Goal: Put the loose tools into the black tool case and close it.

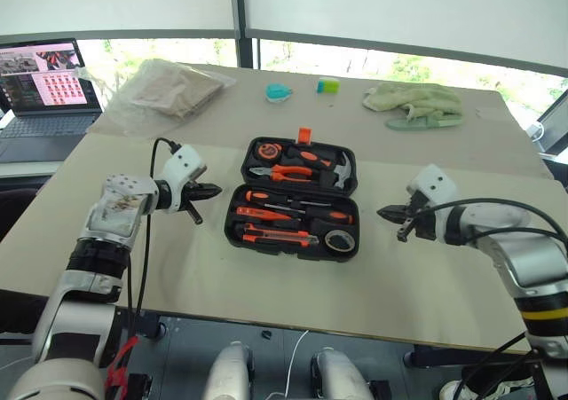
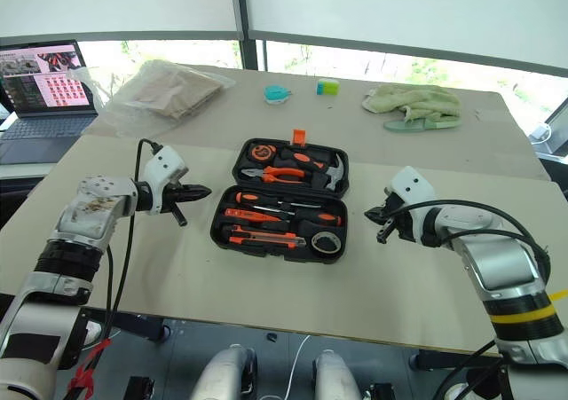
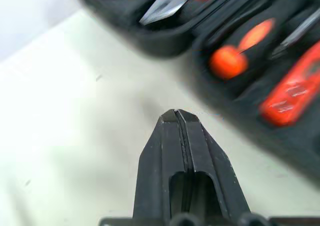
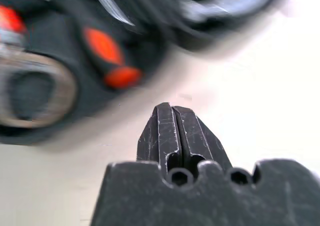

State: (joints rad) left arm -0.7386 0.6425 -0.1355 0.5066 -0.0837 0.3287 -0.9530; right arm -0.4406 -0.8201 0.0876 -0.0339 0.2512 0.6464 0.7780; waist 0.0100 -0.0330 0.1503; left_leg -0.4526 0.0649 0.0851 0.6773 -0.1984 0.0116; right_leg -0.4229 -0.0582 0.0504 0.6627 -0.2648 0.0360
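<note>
The black tool case [image 1: 293, 184] lies open in the middle of the table, its lid half on the far side with an orange latch [image 1: 304, 135] on its far edge. In the near half lie the utility knife [image 1: 280, 235], orange-and-black screwdrivers [image 1: 266, 213] and a light grey tape roll [image 1: 339, 239]. My left gripper [image 1: 216, 190] is shut and empty, hovering just left of the case and pointing at it. On the case's right side my right gripper [image 1: 383, 212] is also shut and empty. In the wrist views both pairs of fingertips [image 3: 176, 113] [image 4: 171, 107] are pressed together.
Pliers [image 1: 288, 173], a hammer [image 1: 333, 165] and a tape measure [image 1: 269, 151] sit in the lid half. A clear bag of beige material [image 1: 169, 88] and a laptop [image 1: 44, 90] lie far left. A green cloth [image 1: 415, 103] and two small teal items [image 1: 279, 91] lie at the back.
</note>
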